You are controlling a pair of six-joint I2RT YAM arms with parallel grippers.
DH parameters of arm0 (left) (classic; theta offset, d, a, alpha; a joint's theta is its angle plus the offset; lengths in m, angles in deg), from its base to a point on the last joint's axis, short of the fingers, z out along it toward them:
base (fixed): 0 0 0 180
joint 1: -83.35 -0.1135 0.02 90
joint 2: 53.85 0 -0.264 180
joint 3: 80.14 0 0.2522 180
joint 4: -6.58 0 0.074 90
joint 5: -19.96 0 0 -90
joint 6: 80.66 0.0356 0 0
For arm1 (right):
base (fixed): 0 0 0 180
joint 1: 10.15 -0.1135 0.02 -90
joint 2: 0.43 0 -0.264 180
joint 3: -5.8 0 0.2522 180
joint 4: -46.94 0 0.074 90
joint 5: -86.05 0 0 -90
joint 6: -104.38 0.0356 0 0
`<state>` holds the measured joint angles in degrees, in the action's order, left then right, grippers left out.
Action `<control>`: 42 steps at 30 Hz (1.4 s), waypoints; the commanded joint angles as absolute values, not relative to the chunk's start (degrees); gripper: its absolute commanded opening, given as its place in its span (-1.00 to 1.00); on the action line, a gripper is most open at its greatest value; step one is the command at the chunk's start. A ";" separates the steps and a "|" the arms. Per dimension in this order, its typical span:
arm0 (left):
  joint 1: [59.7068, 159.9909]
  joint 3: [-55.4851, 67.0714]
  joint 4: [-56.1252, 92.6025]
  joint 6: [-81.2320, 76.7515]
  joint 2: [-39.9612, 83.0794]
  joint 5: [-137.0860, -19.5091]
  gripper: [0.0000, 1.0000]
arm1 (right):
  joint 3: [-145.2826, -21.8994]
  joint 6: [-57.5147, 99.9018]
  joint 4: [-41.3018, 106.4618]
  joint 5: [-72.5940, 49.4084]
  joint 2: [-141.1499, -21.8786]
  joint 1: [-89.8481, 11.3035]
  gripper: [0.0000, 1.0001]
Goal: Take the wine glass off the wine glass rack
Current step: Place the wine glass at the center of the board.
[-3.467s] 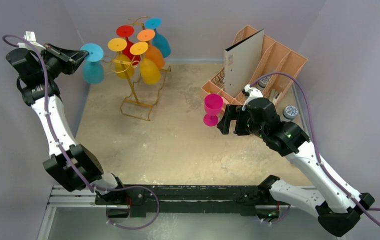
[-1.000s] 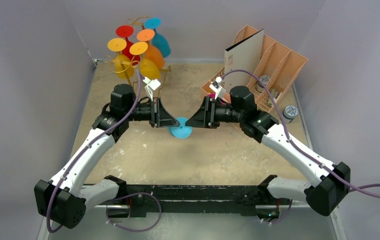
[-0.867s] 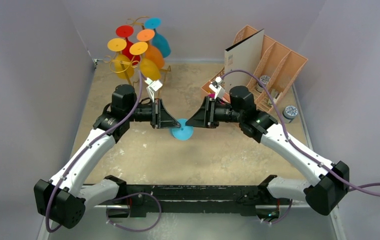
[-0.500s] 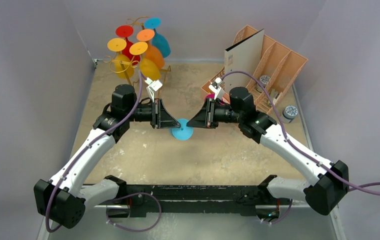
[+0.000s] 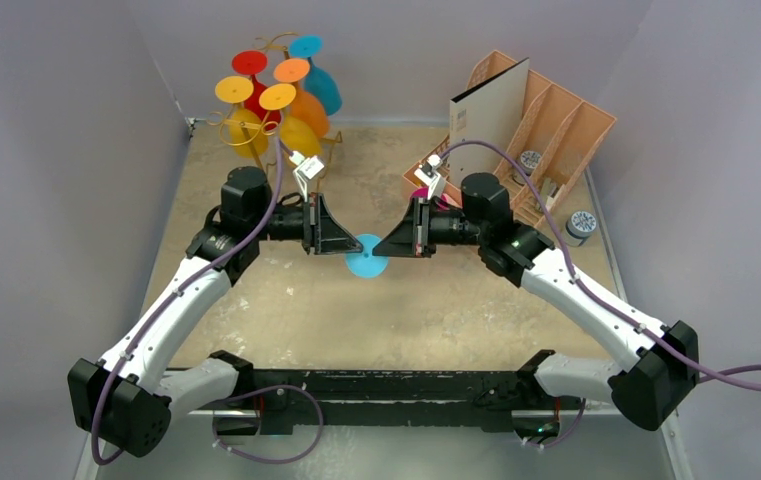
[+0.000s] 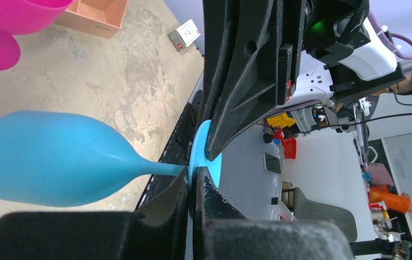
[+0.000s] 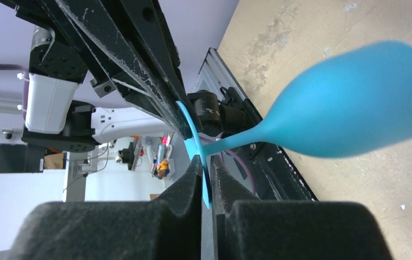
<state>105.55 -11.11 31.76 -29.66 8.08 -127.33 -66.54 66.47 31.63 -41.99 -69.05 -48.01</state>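
Left pincer [image 6: 191,183] and right pincer [image 6: 210,153] pinch foot of wine glass [image 6: 46,160].

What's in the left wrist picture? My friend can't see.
A blue plastic wine glass held upside down, its round foot pinched by the black left gripper below and black right gripper above. A pink wine glass sits on the beige table behind.

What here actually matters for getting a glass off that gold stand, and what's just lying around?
Part of the job: blue wine glass, its foot pinched by the left gripper and the right gripper; gold wine glass rack; the coloured glasses hanging on it.
Just lying about: pink glass; peach organiser; white board standing in it.
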 commanded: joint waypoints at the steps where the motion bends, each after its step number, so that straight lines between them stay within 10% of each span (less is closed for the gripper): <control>1: 105.78 -9.16 27.98 -30.12 7.75 -129.19 -1.00 | -67.17 64.80 33.86 -43.40 -68.38 -47.95 -0.99; 16: 105.77 -8.58 35.67 -25.57 7.28 -128.56 0.27 | -65.11 62.15 33.35 -35.87 -63.54 -47.54 -1.00; 42: 109.89 -13.47 21.28 -35.09 8.97 -129.19 -0.58 | -60.02 64.37 41.57 -31.54 -59.63 -47.50 -1.00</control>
<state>109.26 -13.27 25.97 -33.71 9.16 -128.30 -60.88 63.94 37.54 -33.05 -60.68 -47.64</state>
